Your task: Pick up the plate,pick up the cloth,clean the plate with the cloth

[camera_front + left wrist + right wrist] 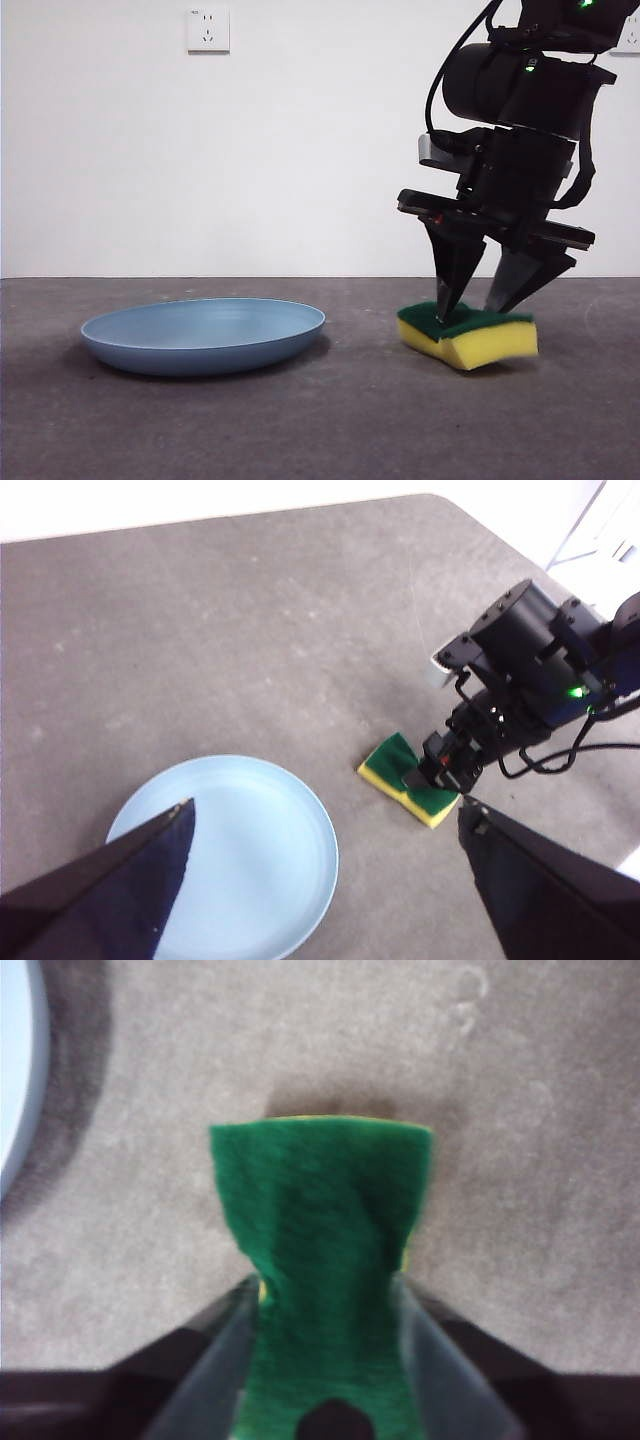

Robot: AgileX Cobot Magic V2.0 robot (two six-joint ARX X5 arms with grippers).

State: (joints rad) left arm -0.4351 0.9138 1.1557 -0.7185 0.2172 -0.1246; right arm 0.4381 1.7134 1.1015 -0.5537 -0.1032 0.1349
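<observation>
The light blue plate [205,335] lies flat on the grey table, left of centre; it also shows in the left wrist view [240,860]. The cloth, a yellow sponge with a green top [470,335], is at the right, close to the table surface. My right gripper [470,305] is opening to let go of it, still pinching its sides inward [320,1210]. Seen from the left wrist, the cloth [400,775] sits under the right gripper [445,770]. High over the plate's edge, my left gripper [328,810] hangs open and holds nothing.
A sliver of the plate's rim [15,1060] lies a short way from the cloth. The table's rounded far corner [440,500] is beyond the right arm. A wall socket [208,30] is on the white wall behind.
</observation>
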